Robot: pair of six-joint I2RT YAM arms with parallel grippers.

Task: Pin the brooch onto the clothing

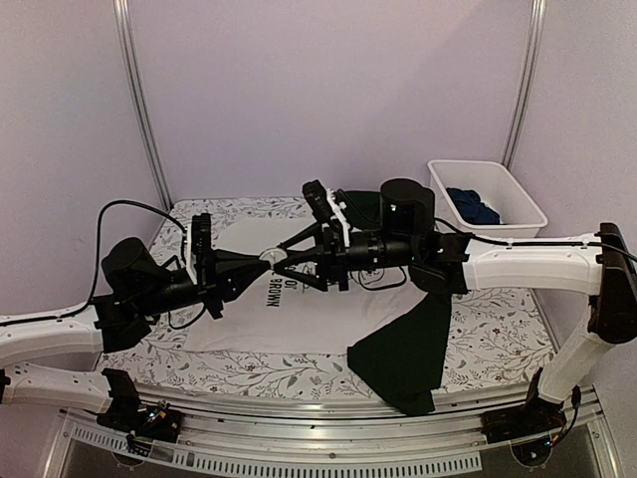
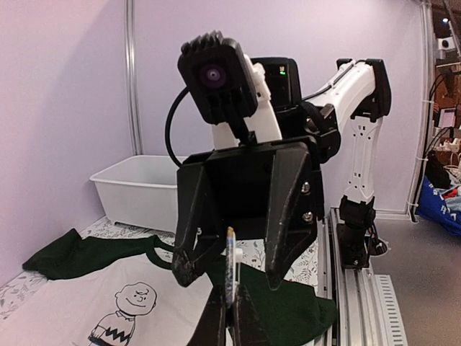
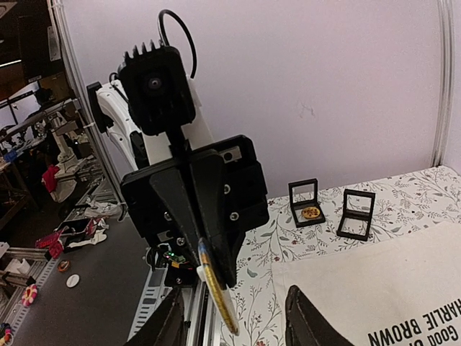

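Observation:
My left gripper (image 1: 261,259) is shut on the brooch (image 1: 268,257), a thin round disc held edge-on above the clothing (image 1: 299,314). In the left wrist view the brooch (image 2: 230,249) stands up from my shut left gripper (image 2: 232,299). My right gripper (image 1: 283,259) is open and faces the left one, with one finger on each side of the brooch, apart from it. In the right wrist view my open right gripper (image 3: 234,299) frames the gold-edged brooch (image 3: 216,288). The white T-shirt (image 2: 108,303) with a cartoon boy lies flat, with one dark sleeve (image 1: 403,358) spread to the right.
A white bin (image 1: 526,204) at the back right holds a dark blue garment (image 1: 473,207). Two small black display boxes stand at the table's far left: one (image 3: 304,204) holds another round brooch, the other (image 3: 356,214) looks empty. A floral cloth (image 1: 498,334) covers the table.

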